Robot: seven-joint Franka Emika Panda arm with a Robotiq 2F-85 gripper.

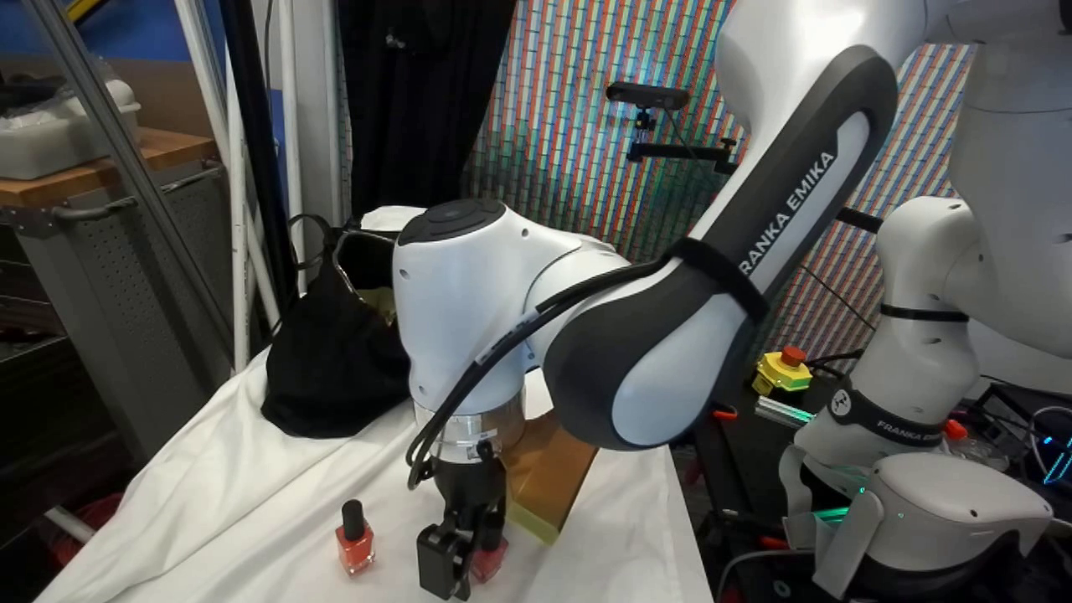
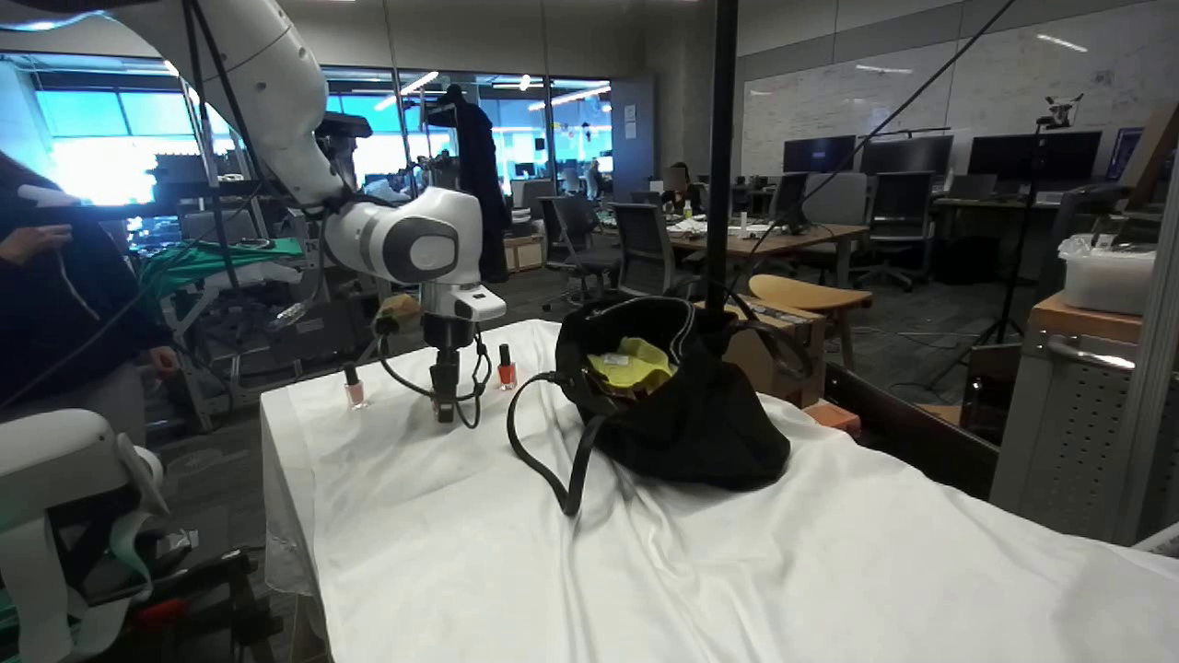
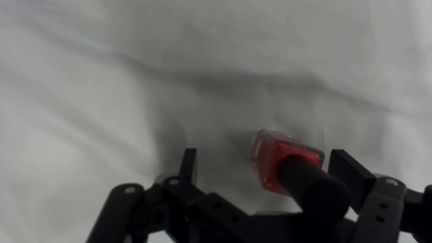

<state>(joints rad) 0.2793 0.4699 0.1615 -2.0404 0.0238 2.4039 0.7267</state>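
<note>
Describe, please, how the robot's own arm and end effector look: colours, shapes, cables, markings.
The arm is white and rounded, with dark grey panels, one lettered "RANKA EMIKA" as far as visible, next to a black strap. Black cables run along it towards a silver wrist ring. The end effector is mostly black, with jointed fingers ending in blocky tips.

A robotics lab sharing office space, judging by the Franka arm (image 2: 368, 239) at left and the whiteboard (image 2: 976, 87), monitors (image 2: 815, 154) and desk chairs (image 2: 901, 207) far right.
</note>
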